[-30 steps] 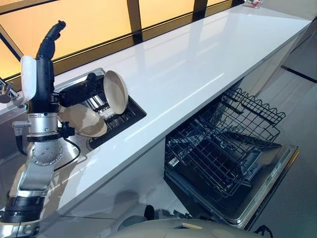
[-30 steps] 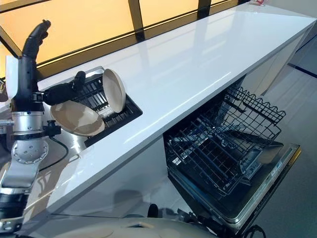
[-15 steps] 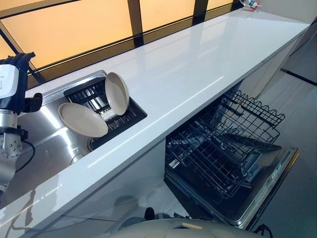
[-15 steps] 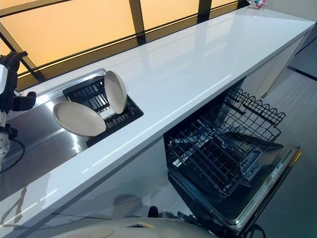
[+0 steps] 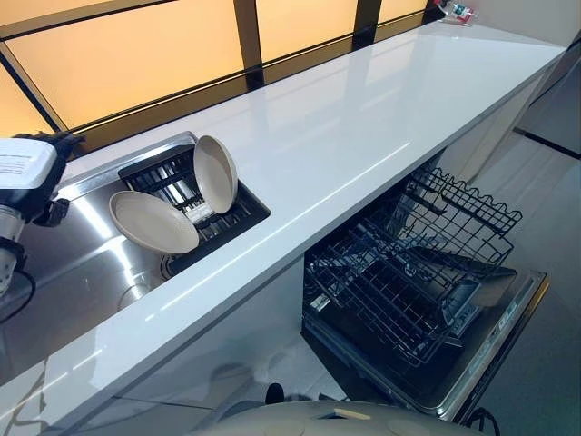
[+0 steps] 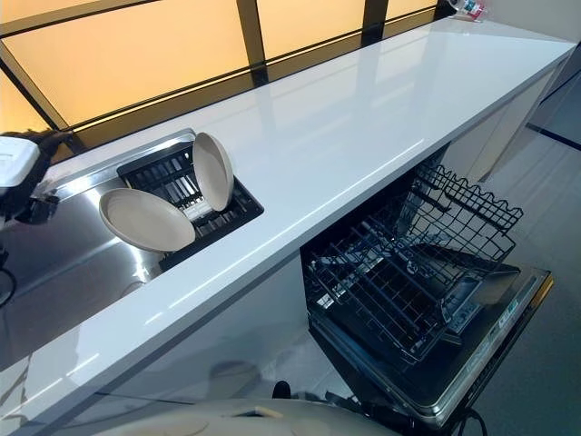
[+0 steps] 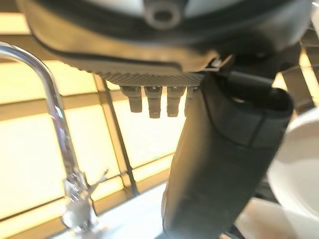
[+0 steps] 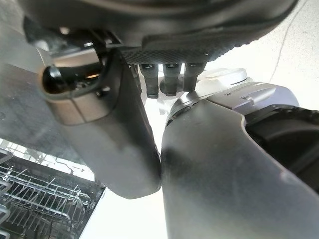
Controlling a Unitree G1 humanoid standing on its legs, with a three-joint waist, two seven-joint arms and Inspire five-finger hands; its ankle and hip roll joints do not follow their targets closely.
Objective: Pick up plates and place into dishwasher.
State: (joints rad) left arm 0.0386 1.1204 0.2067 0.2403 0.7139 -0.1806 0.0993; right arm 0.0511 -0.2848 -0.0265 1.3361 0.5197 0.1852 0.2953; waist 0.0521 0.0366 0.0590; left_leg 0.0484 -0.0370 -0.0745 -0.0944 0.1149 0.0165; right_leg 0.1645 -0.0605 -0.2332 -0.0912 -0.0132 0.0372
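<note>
Both plates sit in the dark sink rack at the left of the tabletop [image 5: 363, 127]: the upright plate [image 5: 215, 173] and the tilted plate [image 5: 152, 221], neither gripped. The left hand [image 5: 32, 173] has drawn back leftward from them, empty; its fingers are spread wide. A second ago it was above the rack, short of the upright plate. The dishwasher [image 5: 427, 272] stands open, empty, so no plate is moved yet.

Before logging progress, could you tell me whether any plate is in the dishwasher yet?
No, the dishwasher rack holds nothing; both plates sit at the sink rack.
</note>
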